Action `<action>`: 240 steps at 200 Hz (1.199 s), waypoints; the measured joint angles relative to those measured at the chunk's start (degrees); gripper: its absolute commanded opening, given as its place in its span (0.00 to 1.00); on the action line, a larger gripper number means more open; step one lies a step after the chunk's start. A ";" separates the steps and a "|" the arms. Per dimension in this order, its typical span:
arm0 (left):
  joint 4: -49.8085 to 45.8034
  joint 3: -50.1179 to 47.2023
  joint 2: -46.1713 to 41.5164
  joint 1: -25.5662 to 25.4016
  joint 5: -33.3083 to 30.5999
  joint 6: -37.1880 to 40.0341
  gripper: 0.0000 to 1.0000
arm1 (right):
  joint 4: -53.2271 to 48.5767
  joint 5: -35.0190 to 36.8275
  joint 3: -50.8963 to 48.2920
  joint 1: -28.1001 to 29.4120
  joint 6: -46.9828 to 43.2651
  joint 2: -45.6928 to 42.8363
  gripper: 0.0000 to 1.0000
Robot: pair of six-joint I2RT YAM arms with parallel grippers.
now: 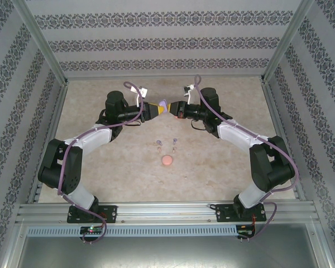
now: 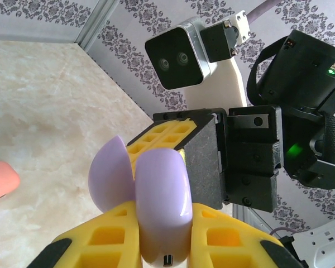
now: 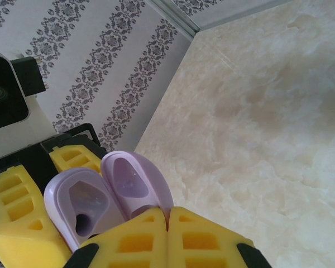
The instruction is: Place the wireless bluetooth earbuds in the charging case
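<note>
1. The left gripper [image 1: 154, 109] is opening around the open purple charging case [image 2: 162, 206], up in the air.
2. The right gripper [image 3: 167, 220] is closed tight on the case.
3. Four tiny earbuds [image 1: 159, 144] lie on the table [image 1: 229, 162] below.

Bright, even, diffuse light, seemingly from overhead. Purple charging case [image 2: 162, 206]: small glare spot low on its glossy shell in the left wrist view. Table [image 1: 223, 162] near the case, top view: faint, soft-edged shadows. Top view grainy, fine detail smeared.
</note>
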 measured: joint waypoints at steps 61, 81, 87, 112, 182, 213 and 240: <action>-3.93 0.00 -2.40 -1.55 -4.17 3.02 0.62 | -1.99 5.11 0.83 -1.01 -0.02 0.00 0.00; -7.28 0.87 -3.89 -0.92 -4.61 5.25 0.65 | -3.10 6.12 0.87 -2.23 -0.59 0.00 0.00; -8.55 1.51 -4.20 -0.68 -4.74 6.08 0.66 | -3.85 6.27 1.01 -2.49 -1.18 0.00 0.00; -16.02 6.60 -4.46 0.13 -4.66 11.08 0.68 | -8.31 7.28 2.84 -2.99 -5.07 0.00 0.00; -48.81 30.27 5.22 0.57 0.09 32.13 0.70 | -26.05 12.17 12.90 -1.49 -26.36 0.00 0.00; -62.45 36.50 10.86 0.57 1.99 40.17 0.69 | -32.11 14.60 14.21 -0.48 -35.41 -0.02 0.00; -71.69 40.44 14.45 0.57 4.17 45.40 0.69 | -35.93 15.23 14.21 -0.31 -40.50 -0.02 0.00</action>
